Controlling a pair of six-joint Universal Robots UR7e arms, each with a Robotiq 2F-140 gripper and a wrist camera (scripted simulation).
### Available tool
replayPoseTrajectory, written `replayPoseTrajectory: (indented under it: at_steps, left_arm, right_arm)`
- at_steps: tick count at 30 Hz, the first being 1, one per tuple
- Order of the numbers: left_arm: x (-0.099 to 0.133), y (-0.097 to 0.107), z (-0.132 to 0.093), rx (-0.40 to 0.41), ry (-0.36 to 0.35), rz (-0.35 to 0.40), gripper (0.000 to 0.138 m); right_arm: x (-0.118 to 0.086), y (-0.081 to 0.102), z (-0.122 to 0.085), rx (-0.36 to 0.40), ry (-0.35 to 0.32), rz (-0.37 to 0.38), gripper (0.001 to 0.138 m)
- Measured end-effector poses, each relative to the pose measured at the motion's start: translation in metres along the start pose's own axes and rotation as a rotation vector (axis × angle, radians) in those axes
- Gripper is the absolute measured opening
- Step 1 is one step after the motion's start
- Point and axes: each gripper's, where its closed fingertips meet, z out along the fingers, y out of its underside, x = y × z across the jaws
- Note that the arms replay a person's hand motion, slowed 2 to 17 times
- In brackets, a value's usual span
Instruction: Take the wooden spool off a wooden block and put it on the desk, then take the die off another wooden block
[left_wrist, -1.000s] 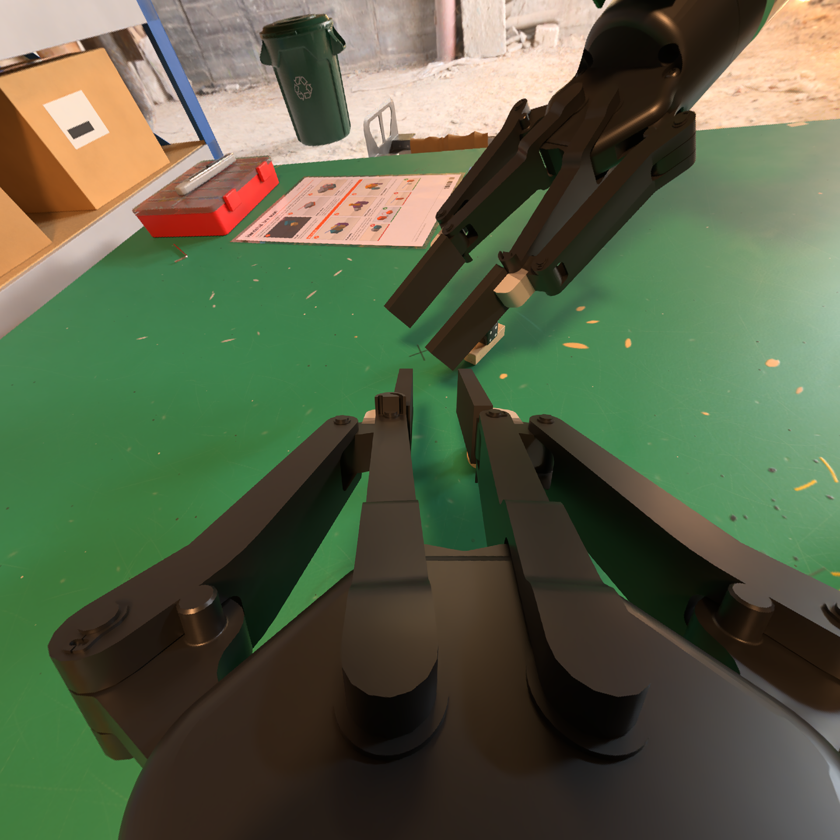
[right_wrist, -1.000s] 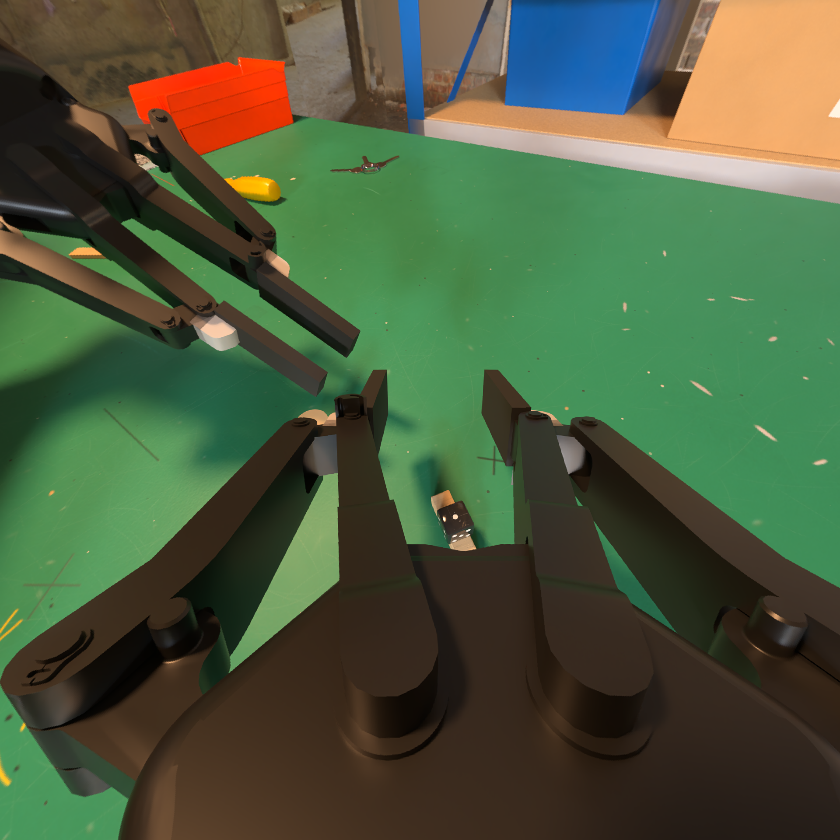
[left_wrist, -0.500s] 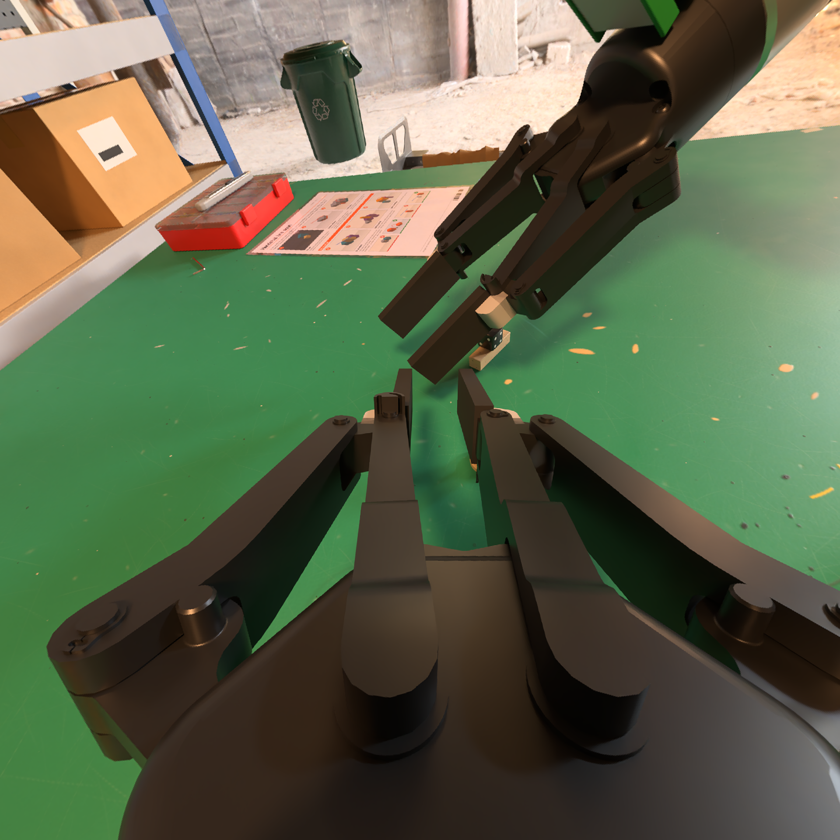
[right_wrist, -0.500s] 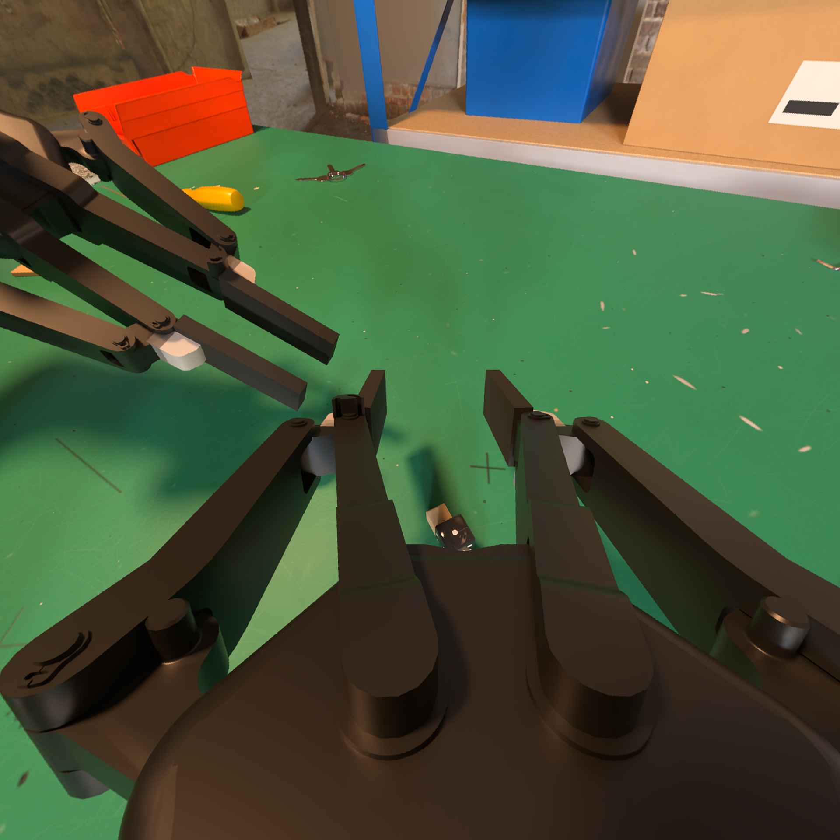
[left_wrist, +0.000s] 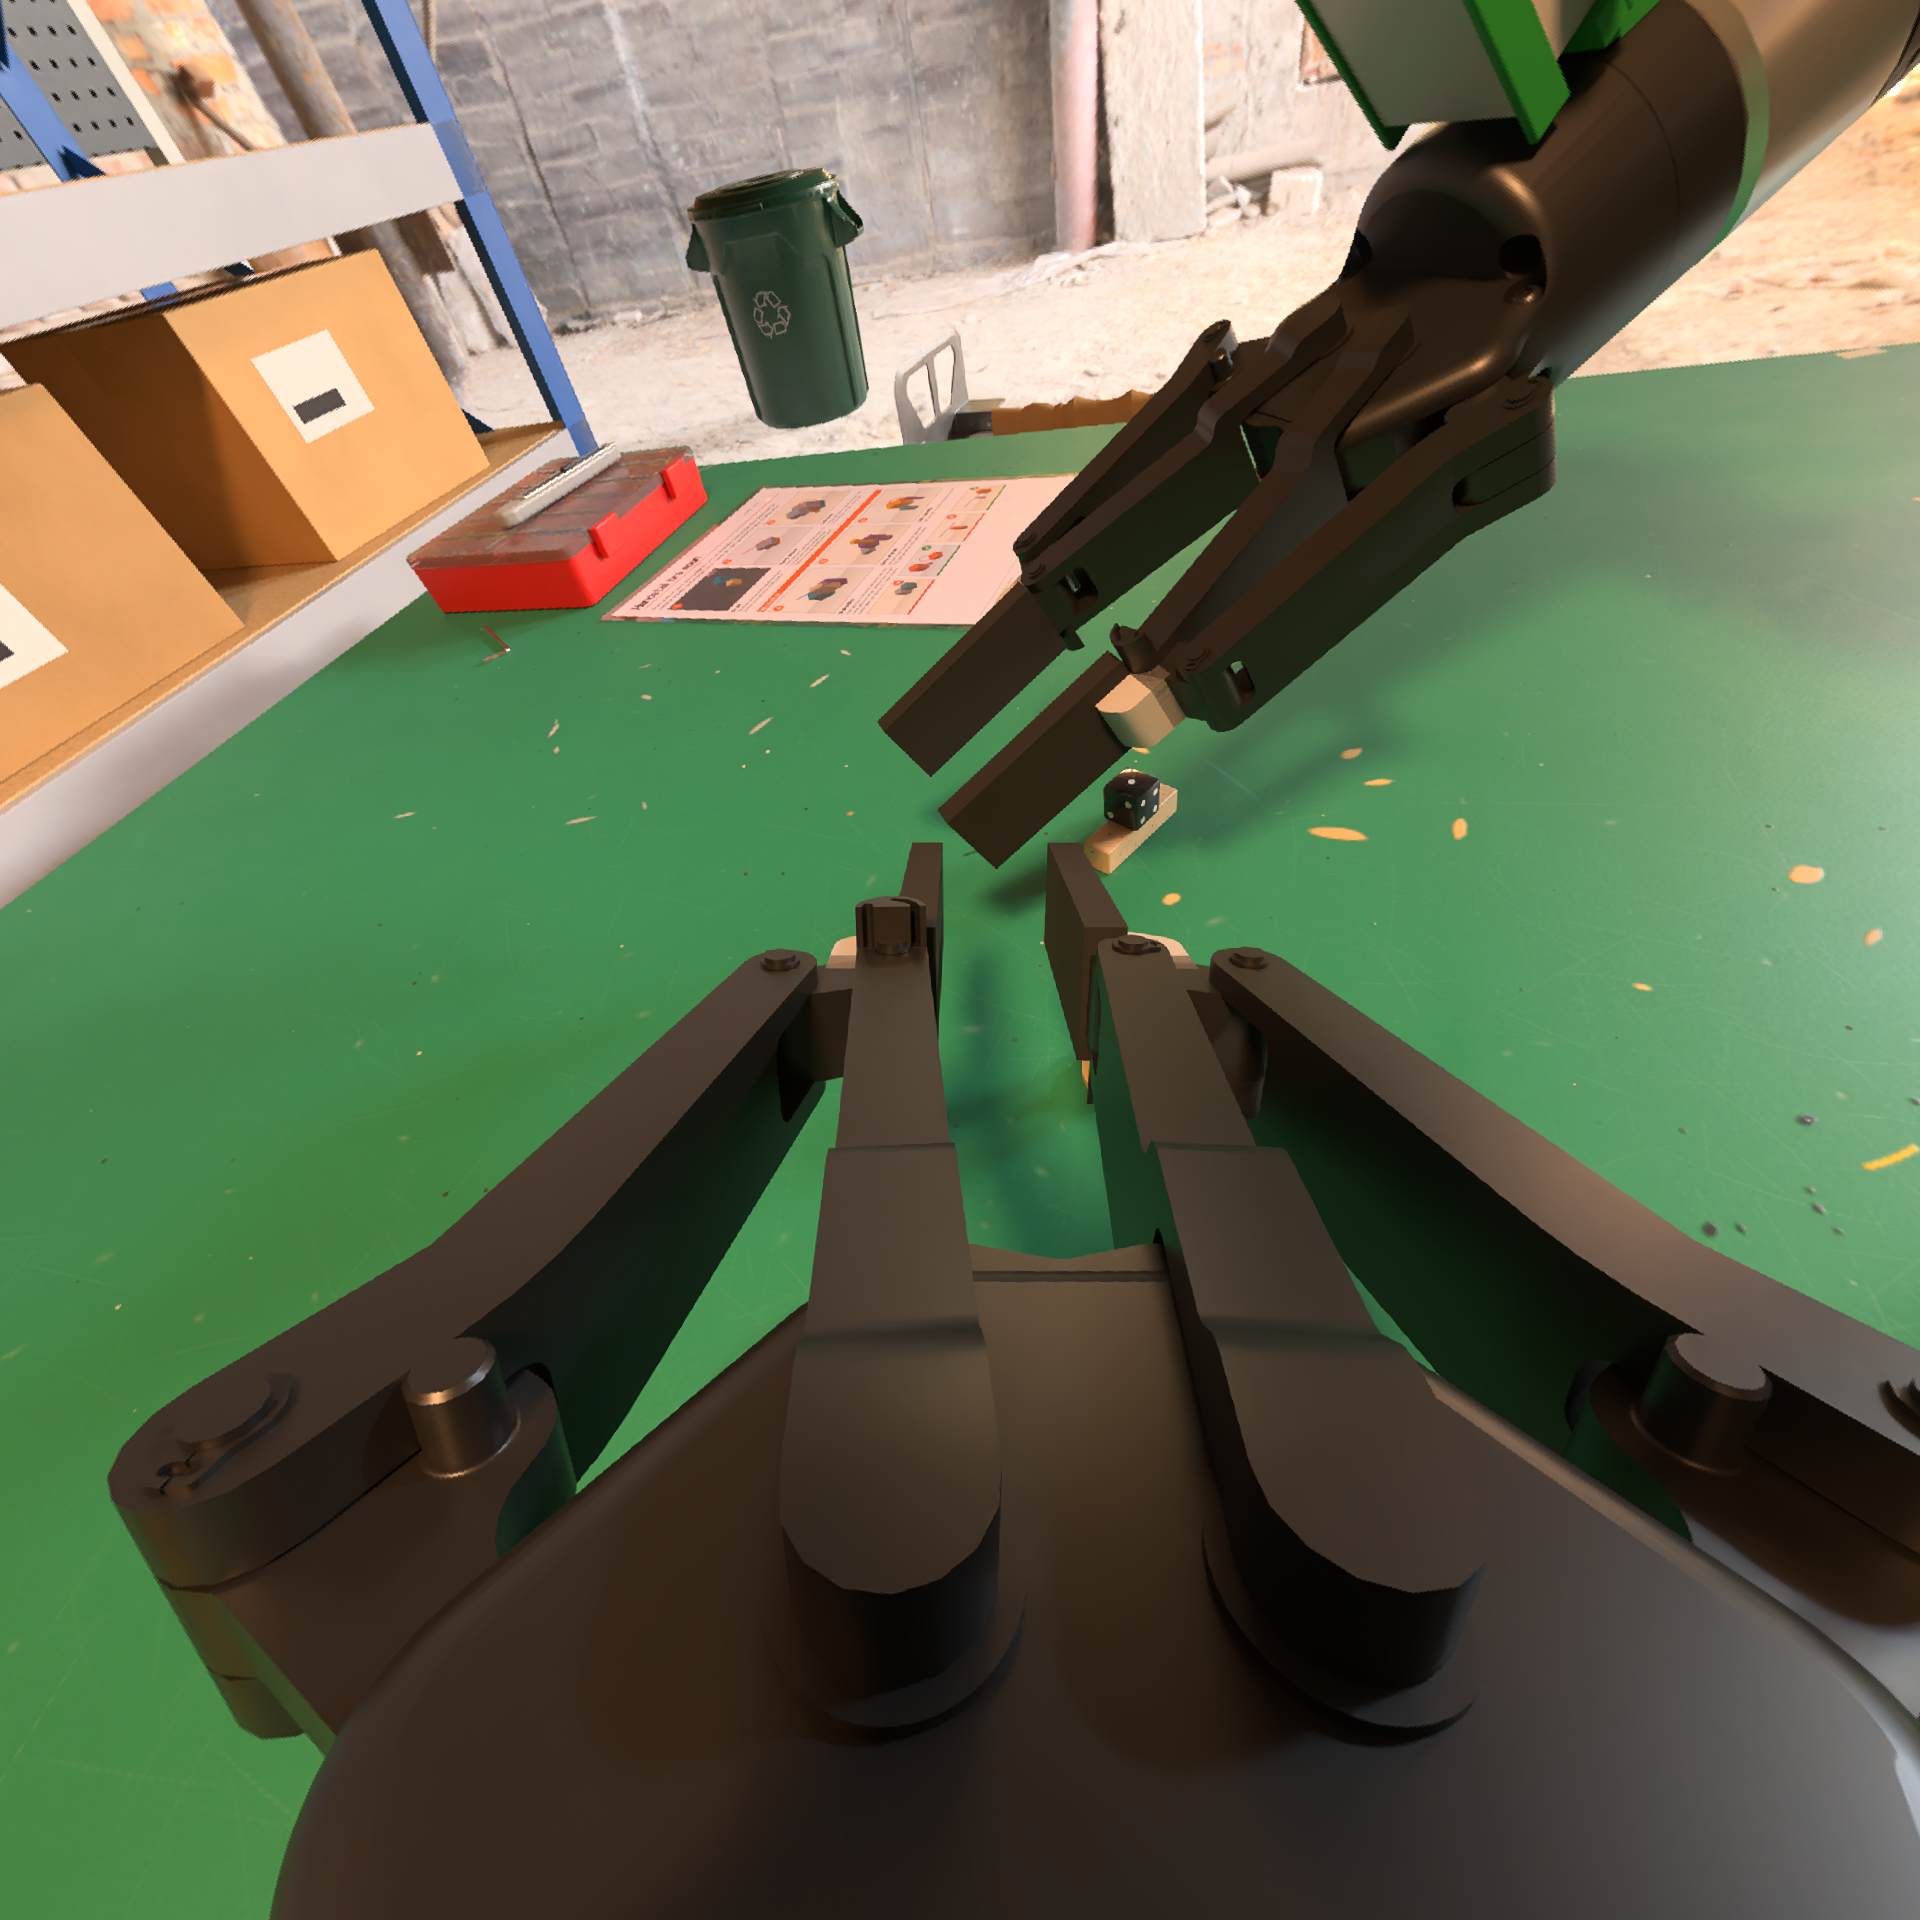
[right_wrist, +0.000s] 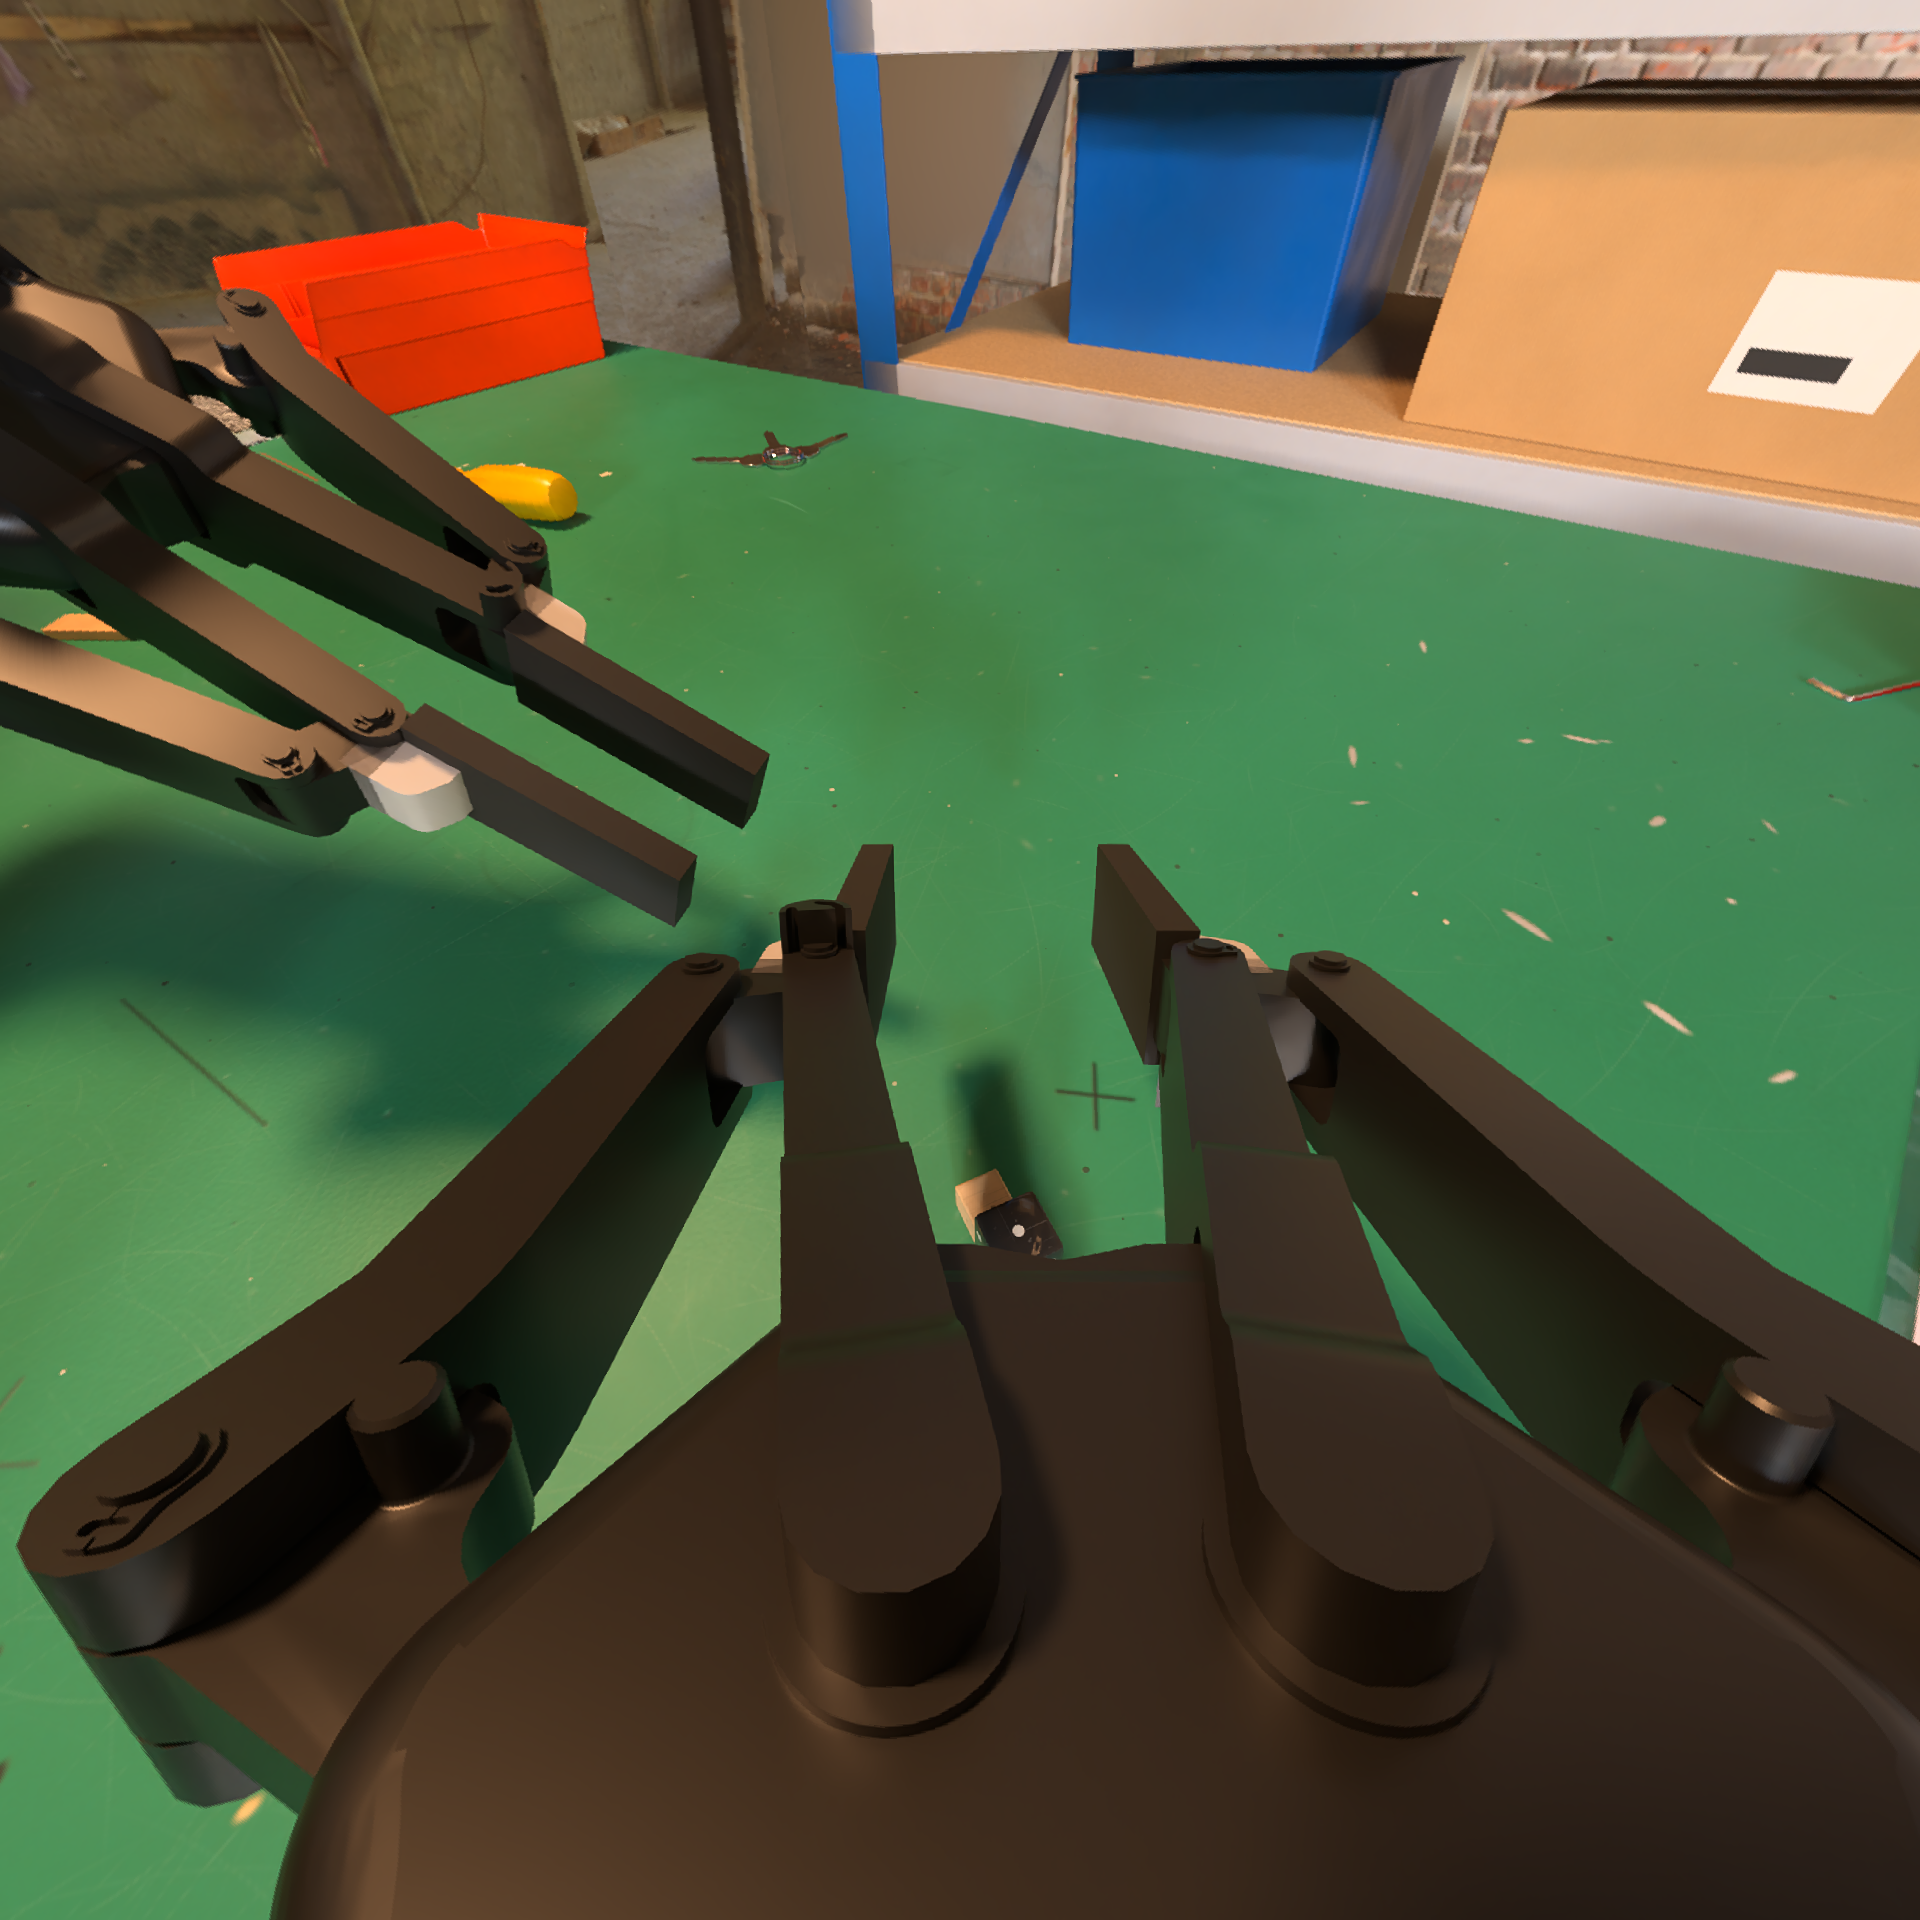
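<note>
A black die (left_wrist: 1130, 800) sits on a small wooden block (left_wrist: 1138, 840) on the green desk (left_wrist: 416, 987). In the right wrist view the die (right_wrist: 1018, 1228) and its block (right_wrist: 982, 1195) lie low between my right fingers, close to the palm. My right gripper (right_wrist: 992, 883) is open and empty above them; in the left wrist view it (left_wrist: 951, 790) hangs just left of the die. My left gripper (left_wrist: 992, 883) is open with a narrow gap and empty; it also shows in the right wrist view (right_wrist: 707, 831). A tan sliver (left_wrist: 1086, 1070) peeks from behind my left gripper's right finger. I see no spool.
A red case (left_wrist: 561, 540), a printed sheet (left_wrist: 842, 551) and cardboard boxes (left_wrist: 270, 405) on a shelf lie at the left and back. A yellow object (right_wrist: 525, 490), a dark metal piece (right_wrist: 774, 452), orange bins (right_wrist: 436, 312) and a blue bin (right_wrist: 1226, 208) lie beyond.
Both wrist views have tilted up and show more background. The die, partly hidden behind the right gripper's finger before, now shows fully in the left wrist view. It has slid toward the palm in the right wrist view.
</note>
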Motion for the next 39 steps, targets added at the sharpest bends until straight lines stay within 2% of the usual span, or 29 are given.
replayPoseTrajectory:
  at_steps: [19, 39]
  left_arm:
    - [-0.005, 0.004, -0.001, 0.001, -0.02, -0.02, 0.026]
    - [-0.007, 0.007, -0.001, 0.0, -0.026, -0.02, 0.024]
  right_arm:
    - [-0.017, 0.002, -0.001, 0.012, -0.103, -0.052, 0.051]
    - [-0.021, 0.01, 0.004, -0.021, -0.12, -0.124, 0.051]
